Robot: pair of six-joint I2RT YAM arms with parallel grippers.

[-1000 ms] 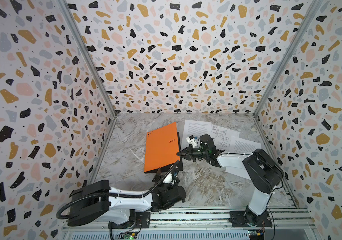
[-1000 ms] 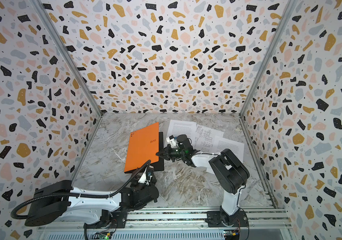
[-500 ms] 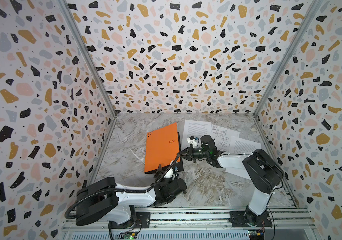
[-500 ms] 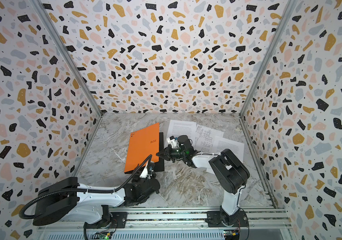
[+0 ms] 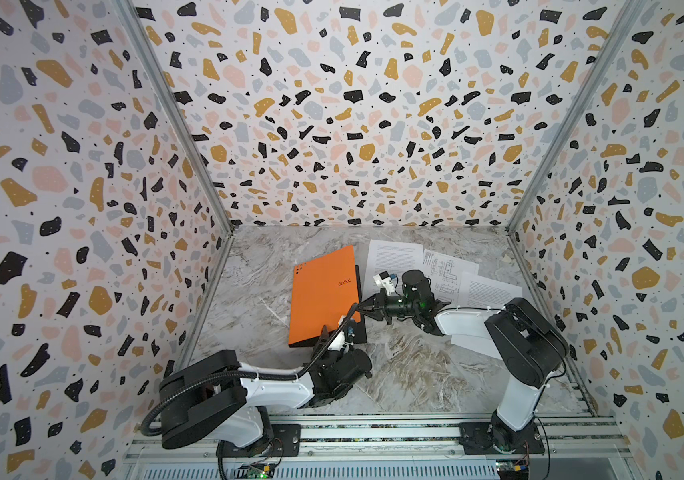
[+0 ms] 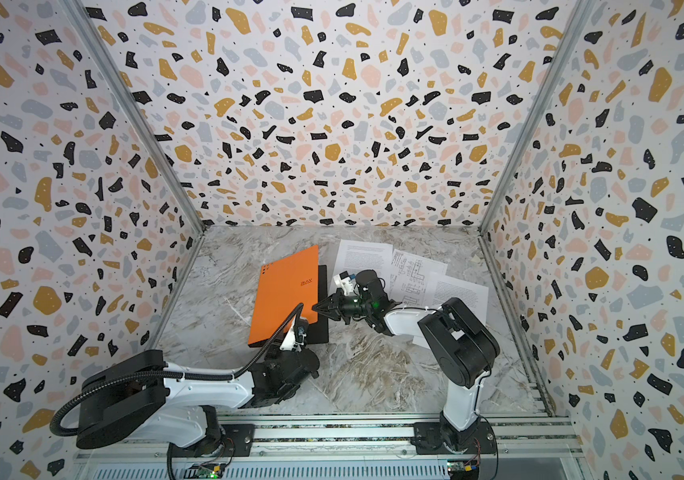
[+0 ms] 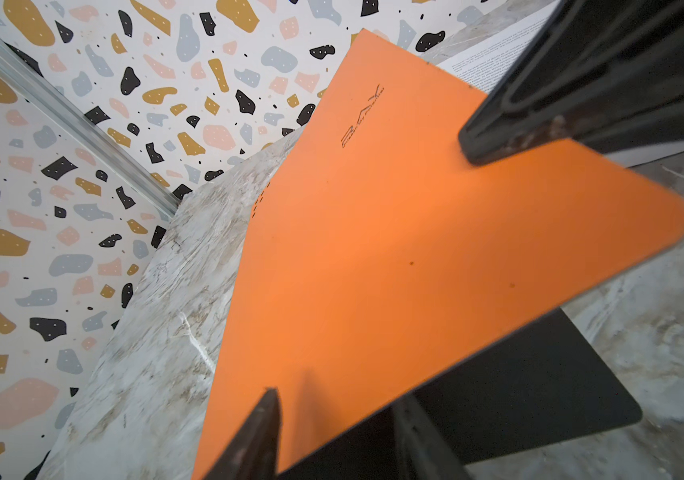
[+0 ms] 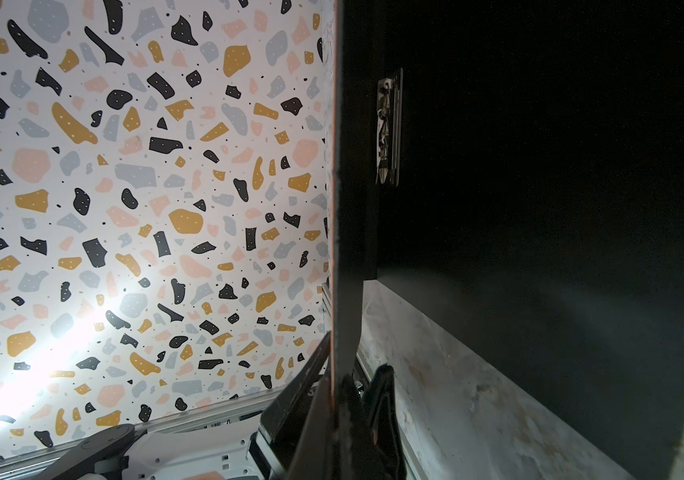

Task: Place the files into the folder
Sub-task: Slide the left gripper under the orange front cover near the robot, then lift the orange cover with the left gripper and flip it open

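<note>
In the middle of the counter (image 5: 257, 299) the folder (image 5: 323, 291) lies with its black back (image 7: 539, 374) flat and its orange cover tipped up off it like a half-open book. As far as I can tell, the hinge is on the side away from the papers. The right jaws are clamped shut on the cover's free long edge, a bit past the middle toward the near end, and that pinch is what holds it up. The right wrist view shows the cover edge-on, with the black inside and a metal clip (image 8: 388, 129) beyond it. The left jaws sit at the cover's near short edge, one side above the orange and one under it. There's a visible gap between them, so I'd call them open and not gripping anything yet. The three papers (image 5: 394, 257) are fanned out flat on the counter just beside the folder's opening side. They overlap each other, are partly hidden behind the right arm (image 5: 465, 328), and none is in the folder. My take on handling: the cover looks thin, light and fairly stiff, since it isn't sagging from a single pinch. It's smooth though, so I'd grip the edge well in from the corners. The papers are the fiddly bit, floppy and hugging the counter. I'd go for a corner resting on another sheet, or slide one across rather than lift it.
</note>
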